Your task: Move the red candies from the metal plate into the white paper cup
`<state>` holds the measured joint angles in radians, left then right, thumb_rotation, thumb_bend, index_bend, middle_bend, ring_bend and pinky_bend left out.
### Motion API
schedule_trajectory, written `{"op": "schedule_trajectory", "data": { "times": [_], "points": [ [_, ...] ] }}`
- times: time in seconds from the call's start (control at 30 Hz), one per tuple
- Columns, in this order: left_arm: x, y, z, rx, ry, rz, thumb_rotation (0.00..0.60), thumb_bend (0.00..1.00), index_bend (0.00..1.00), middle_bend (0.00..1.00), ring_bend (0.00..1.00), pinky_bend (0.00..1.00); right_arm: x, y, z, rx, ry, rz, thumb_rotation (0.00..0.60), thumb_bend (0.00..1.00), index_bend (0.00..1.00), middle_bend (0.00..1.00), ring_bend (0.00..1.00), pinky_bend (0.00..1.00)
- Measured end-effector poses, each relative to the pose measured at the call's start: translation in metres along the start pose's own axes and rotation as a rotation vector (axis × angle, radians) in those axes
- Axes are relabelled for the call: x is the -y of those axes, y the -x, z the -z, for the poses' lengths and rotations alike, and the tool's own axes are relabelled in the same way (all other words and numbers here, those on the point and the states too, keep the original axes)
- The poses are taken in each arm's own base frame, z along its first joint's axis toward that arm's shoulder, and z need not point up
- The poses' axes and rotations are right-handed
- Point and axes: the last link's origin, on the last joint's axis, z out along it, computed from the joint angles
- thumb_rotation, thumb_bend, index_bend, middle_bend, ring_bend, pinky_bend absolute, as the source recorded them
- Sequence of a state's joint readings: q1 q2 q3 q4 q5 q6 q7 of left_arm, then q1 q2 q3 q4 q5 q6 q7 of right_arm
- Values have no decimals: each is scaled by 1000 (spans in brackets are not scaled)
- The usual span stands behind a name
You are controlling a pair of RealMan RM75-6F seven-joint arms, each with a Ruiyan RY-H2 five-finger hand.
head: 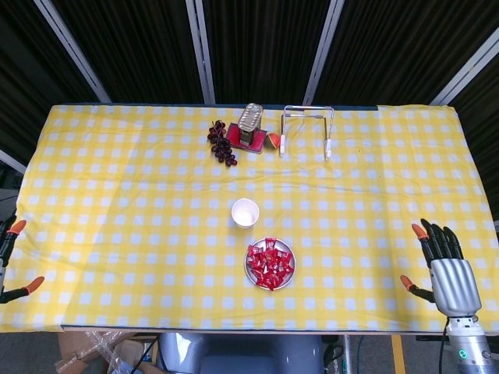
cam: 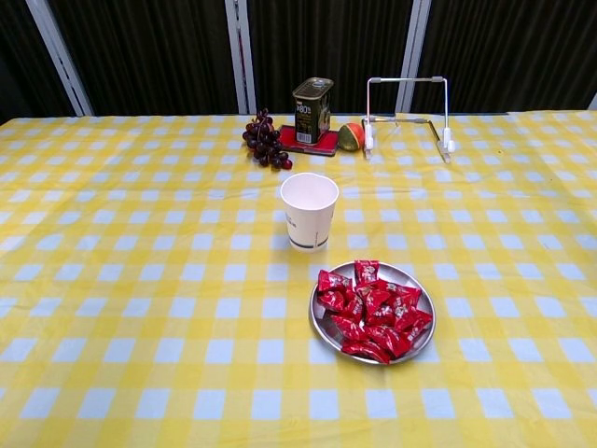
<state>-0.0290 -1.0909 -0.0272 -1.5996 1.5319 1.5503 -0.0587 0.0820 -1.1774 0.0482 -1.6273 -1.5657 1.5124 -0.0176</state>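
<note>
Several red wrapped candies (head: 269, 262) (cam: 373, 311) are heaped on a round metal plate (head: 289, 269) (cam: 323, 332) near the table's front edge. Just behind the plate stands an upright white paper cup (head: 245, 212) (cam: 310, 211); its inside looks bare in the head view. My right hand (head: 442, 265) hovers at the table's front right corner, fingers spread, holding nothing. The orange-tipped black fingers of my left hand (head: 9, 261) show at the far left edge, apart and holding nothing. The chest view shows neither hand.
At the back of the yellow checked tablecloth (head: 117, 195) lie dark grapes (head: 221, 142) (cam: 265, 140), a tin can (head: 249, 125) (cam: 312, 109) on a red mat, a small fruit (cam: 350, 136) and a white wire stand (head: 308, 128) (cam: 406, 112).
</note>
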Motion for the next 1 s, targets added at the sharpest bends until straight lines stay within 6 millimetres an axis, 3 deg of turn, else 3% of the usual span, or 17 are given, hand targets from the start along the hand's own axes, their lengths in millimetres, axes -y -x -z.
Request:
{"op": "schedule_trajectory", "data": {
  "times": [0.07,0.17,0.27,0.4,0.67,0.83,1.0],
  "points": [
    [0,0,0,4,1,0,600,34,0,0,0,0,4,-1,1,-2,-18,-15,600,247,0,40,473,696],
    [0,0,0,4,0,6,600,33,0,0,0,0,13,-4,1,-7,-52,-47,600,247,0,112,611,820],
    [0,0,0,8,2,9,600,33,0,0,0,0,22,-5,1,9,-72,-80,600,247,0,161,671,874],
    [-2,1,0,17,10,8,600,34,0,0,0,0,40,-4,-4,60,-106,-107,600,246,0,166,692,896],
    [-2,1,1,29,13,16,600,34,0,0,0,0,97,7,-26,176,-195,-90,600,247,0,168,692,897],
    [-1,1,1,37,14,25,600,34,0,0,0,0,131,21,-42,231,-212,-95,600,246,0,286,692,897],
    [0,0,2,51,15,36,600,34,0,0,0,0,156,34,-51,277,-223,-96,600,246,0,301,692,897]
  ]
}}
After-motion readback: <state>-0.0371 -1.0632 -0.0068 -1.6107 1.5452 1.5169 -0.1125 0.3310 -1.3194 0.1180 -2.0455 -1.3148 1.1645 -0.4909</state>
